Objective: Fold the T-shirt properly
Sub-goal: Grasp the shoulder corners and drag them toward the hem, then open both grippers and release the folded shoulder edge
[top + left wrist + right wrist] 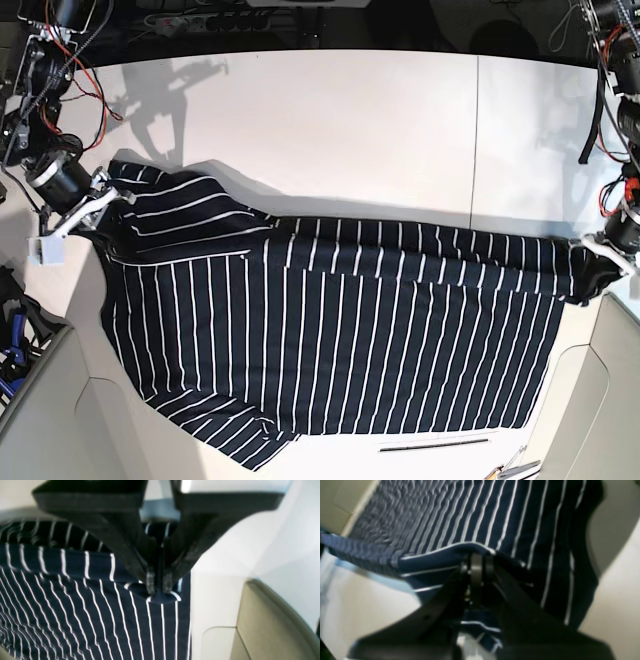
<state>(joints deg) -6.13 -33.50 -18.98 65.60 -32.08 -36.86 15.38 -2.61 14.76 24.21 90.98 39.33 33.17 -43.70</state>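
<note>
The T-shirt lies spread across the white worktop, stretched between both hands. The left hand and the right hand are each closed tight on an edge. I think uneven pulling may let one corner slip and wrinkle the fold.

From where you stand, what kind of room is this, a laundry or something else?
Probably a robotics lab bench, not a laundry. Bare red and black wires hang off the arm at the edge of a plain white table, and the left claw and right claw each pinch the striped T-shirt.
</note>
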